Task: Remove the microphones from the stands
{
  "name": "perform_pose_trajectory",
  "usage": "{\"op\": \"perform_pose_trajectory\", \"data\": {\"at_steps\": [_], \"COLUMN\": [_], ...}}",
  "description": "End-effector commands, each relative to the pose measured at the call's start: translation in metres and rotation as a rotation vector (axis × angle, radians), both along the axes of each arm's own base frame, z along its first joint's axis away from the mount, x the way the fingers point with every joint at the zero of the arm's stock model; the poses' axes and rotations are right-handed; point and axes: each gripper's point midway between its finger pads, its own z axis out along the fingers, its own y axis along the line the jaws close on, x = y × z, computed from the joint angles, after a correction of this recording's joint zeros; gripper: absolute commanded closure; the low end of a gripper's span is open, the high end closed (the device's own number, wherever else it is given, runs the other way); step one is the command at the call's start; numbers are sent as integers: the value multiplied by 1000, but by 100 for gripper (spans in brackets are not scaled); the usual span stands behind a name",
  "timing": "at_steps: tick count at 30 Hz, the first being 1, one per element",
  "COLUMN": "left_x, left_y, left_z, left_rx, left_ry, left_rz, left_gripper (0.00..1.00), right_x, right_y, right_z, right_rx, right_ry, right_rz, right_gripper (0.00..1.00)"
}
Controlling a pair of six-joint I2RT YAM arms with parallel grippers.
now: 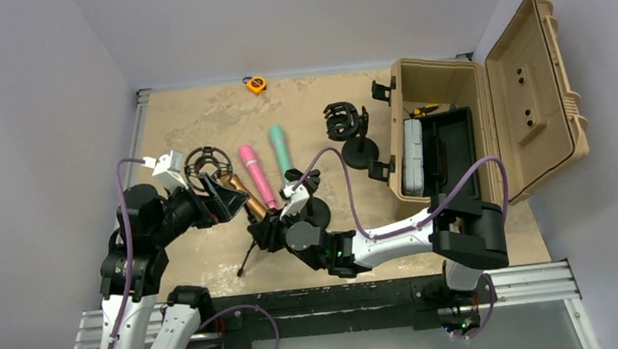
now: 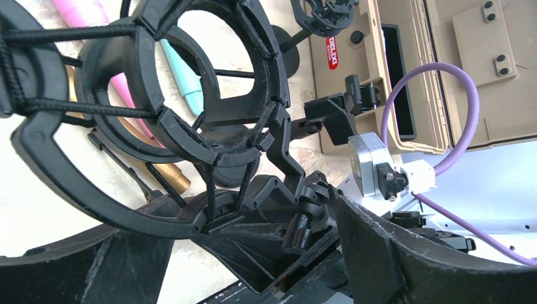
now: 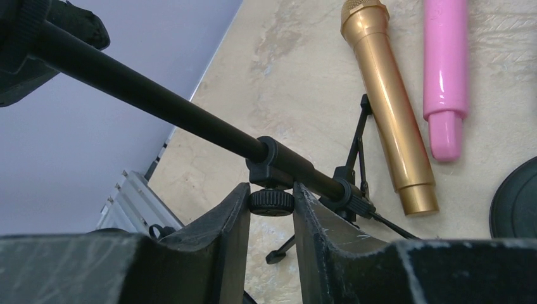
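Basically the removal looks done: gold microphone (image 3: 386, 107) lies flat on the worktop (image 3: 291, 76) just beside a pink microphone (image 3: 446, 76), shock mount (image 2: 183, 133) ring empty, right jaws pinch the stand (image 3: 158, 100) knob (image 3: 271, 202), left jaws gape wide around the mount's base, so next probably release and back off

The left arm (image 1: 129, 271) is rising from its base and bending to its right, with the left gripper (image 1: 223, 199) pointing inward and its fingers (image 2: 405, 253) standing wide apart. The right arm (image 1: 399, 239) is lying low and reaching leftward. The right gripper (image 3: 271, 195) is pinching its narrow-set fingers (image 3: 221, 240) on the stand (image 3: 190, 120).
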Motion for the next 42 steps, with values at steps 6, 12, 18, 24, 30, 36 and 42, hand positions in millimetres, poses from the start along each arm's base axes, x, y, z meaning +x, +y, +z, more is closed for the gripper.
{"op": "perform_pose_trajectory", "data": {"at_steps": [6,12,18,24,30,36,42], "left_x": [8,11,10,10,8,7,6], "left_y": [-2,-1,2,0,2,1,1], "left_z": [19,19,23,18,15,14,14], "left_rx": [-4,15,31,22,30,24,18], "left_ry": [-72,-77,-88,-72,-67,-61,-58], "left_rz": [-19,-17,-9,-13,-12,-12,-9], "left_gripper": [16,34,42,44,44,44,41], "right_x": [6,17,18,13,3,-34,-68], "right_y": [8,-3,-24,-57,-17,23,29], "right_z": [12,-8,-56,-123,-87,39,71], "right_rx": [-36,-187,-534,-815,-641,-119,147], "right_ry": [-38,-97,-214,-289,-256,-280,-192], "right_rz": [-72,-163,-318,-534,-374,4,209], "right_gripper": [82,100,100,100,100,52,21]}}
